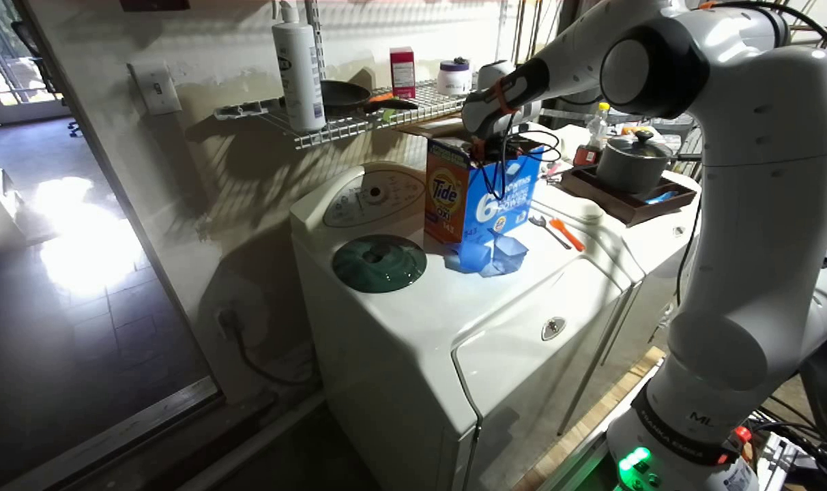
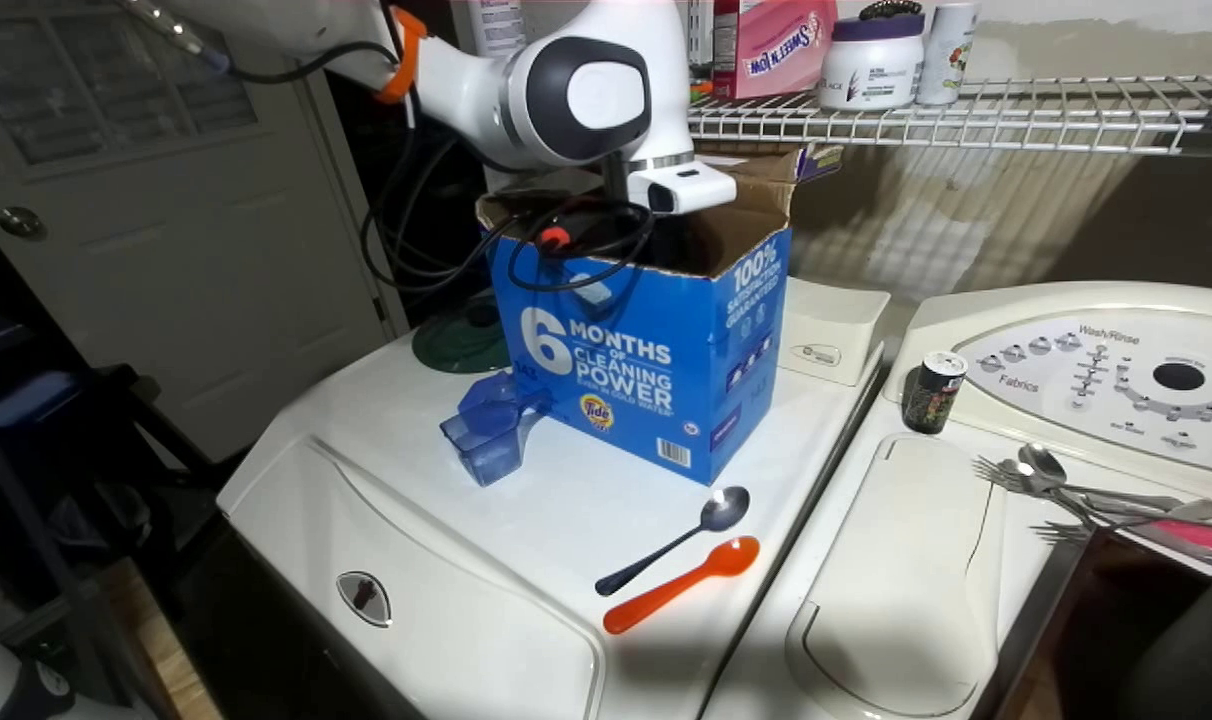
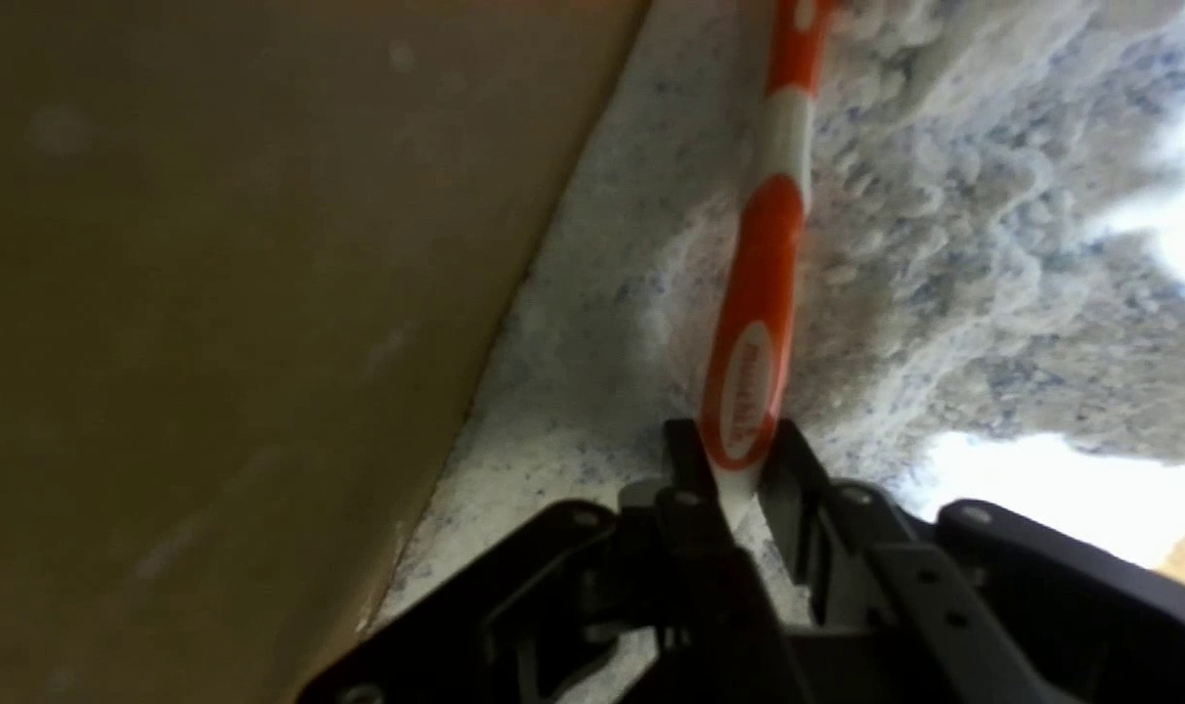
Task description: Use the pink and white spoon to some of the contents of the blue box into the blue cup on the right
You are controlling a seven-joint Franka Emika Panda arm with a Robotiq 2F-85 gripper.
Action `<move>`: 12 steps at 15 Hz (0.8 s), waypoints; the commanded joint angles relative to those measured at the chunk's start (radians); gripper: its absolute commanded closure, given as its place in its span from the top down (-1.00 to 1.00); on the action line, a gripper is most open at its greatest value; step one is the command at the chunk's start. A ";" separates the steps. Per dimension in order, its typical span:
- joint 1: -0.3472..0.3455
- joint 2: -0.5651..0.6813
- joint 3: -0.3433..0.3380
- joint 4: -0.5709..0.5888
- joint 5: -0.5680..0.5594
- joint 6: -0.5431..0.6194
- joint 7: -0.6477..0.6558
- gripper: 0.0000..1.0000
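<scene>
The blue box, a Tide carton (image 1: 502, 204), stands open-topped on the white washer top; it also shows in an exterior view (image 2: 616, 360). My gripper reaches down inside it, hidden by its walls in both exterior views. In the wrist view my gripper (image 3: 737, 445) is shut on the white end of the pink and white spoon (image 3: 757, 264). The spoon's far end runs out of the top of the picture. It lies over pale speckled powder (image 3: 905, 254). Two translucent blue cups sit side by side beside the box, one (image 1: 508, 256) and another (image 1: 471, 258); they also show in an exterior view (image 2: 486, 455).
A brown cardboard wall (image 3: 260, 342) is close on the left in the wrist view. An orange spoon (image 2: 681, 585) and a dark spoon (image 2: 671, 540) lie near the box. A green lid (image 1: 379, 264) lies beside it. A wire shelf (image 2: 966, 122) hangs behind.
</scene>
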 commanded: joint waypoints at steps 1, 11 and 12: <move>0.002 0.038 -0.003 0.033 0.047 -0.015 0.004 -0.91; -0.008 -0.009 -0.045 0.069 0.018 -0.029 -0.002 -0.91; -0.011 -0.014 -0.047 0.077 0.025 -0.031 -0.008 -0.91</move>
